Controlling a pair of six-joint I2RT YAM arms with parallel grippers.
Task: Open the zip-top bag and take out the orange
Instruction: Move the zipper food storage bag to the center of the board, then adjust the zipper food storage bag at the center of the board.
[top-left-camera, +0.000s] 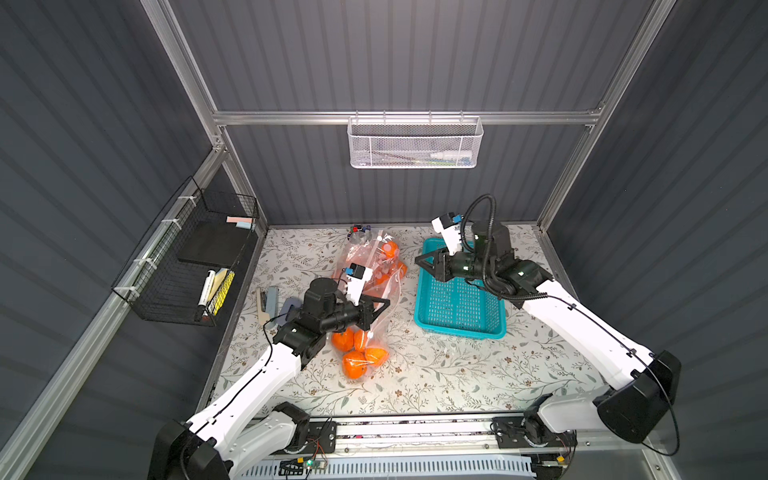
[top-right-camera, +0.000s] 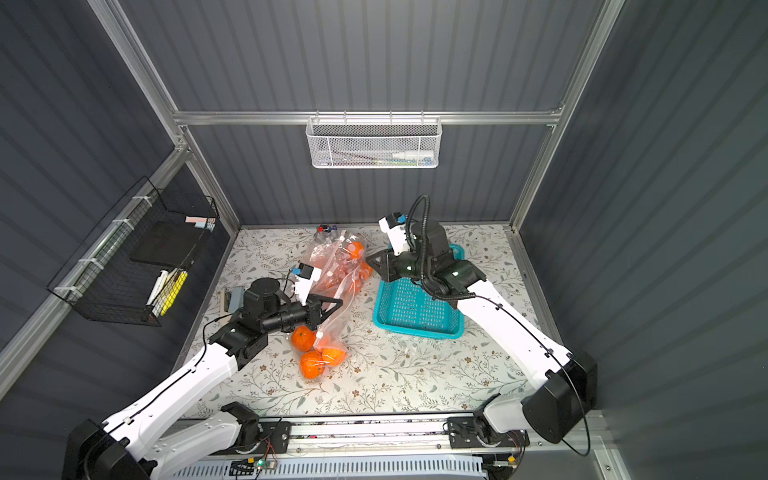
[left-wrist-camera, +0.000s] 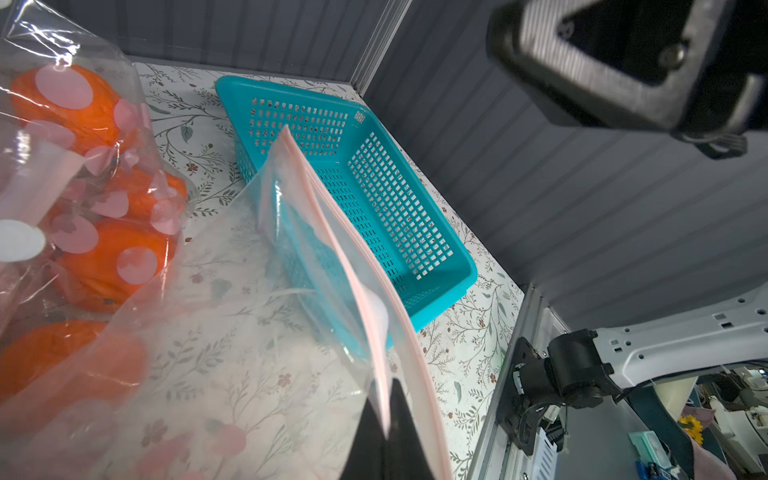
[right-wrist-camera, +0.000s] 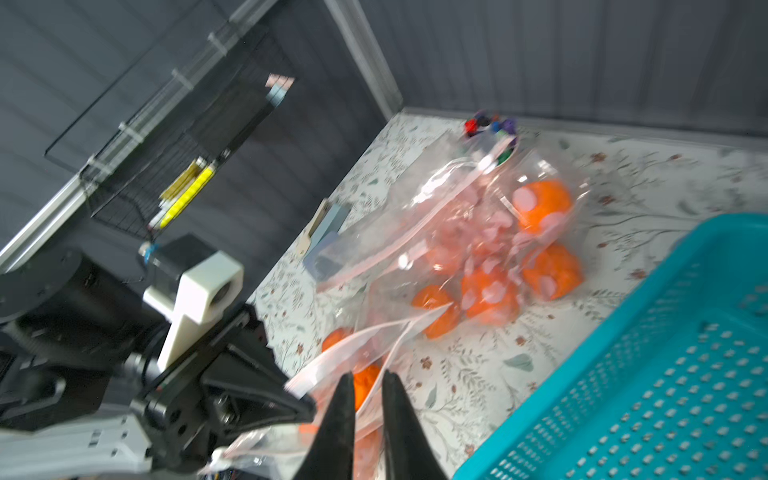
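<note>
The task is judged to be at its opening stage, with nothing taken out. In both top views the zip-top bag (top-left-camera: 377, 332) is seen held up by its zip strip over the flowered table (top-left-camera: 457, 374) at the lower centre of the frame, and its oranges (top-left-camera: 354, 365) are bunched at the end nearest the bottom edge, inside the plastic as far as can be told.

The left gripper (top-left-camera: 383, 304) is clamped on the bag's pink zip strip (left-wrist-camera: 351, 274); in the left wrist view the strip is seen pinched between the black fingertips (left-wrist-camera: 374, 432) at the bottom of the frame. Two pink edges seem to part near that corner, so the mouth is judged partly open, though how far cannot be told.

The right gripper (top-left-camera: 419, 261) is held over the upper left corner of the teal basket (top-left-camera: 461, 331), right of centre. In the blurred right wrist view a narrow gap is seen between its fingers (right-wrist-camera: 338, 415), and nothing is gripped.

The basket is seen empty. A second bag (top-left-camera: 386, 266) of oranges lies just above the first.

What is left: the mouth widened, an orange grasped and lifted out.
</note>
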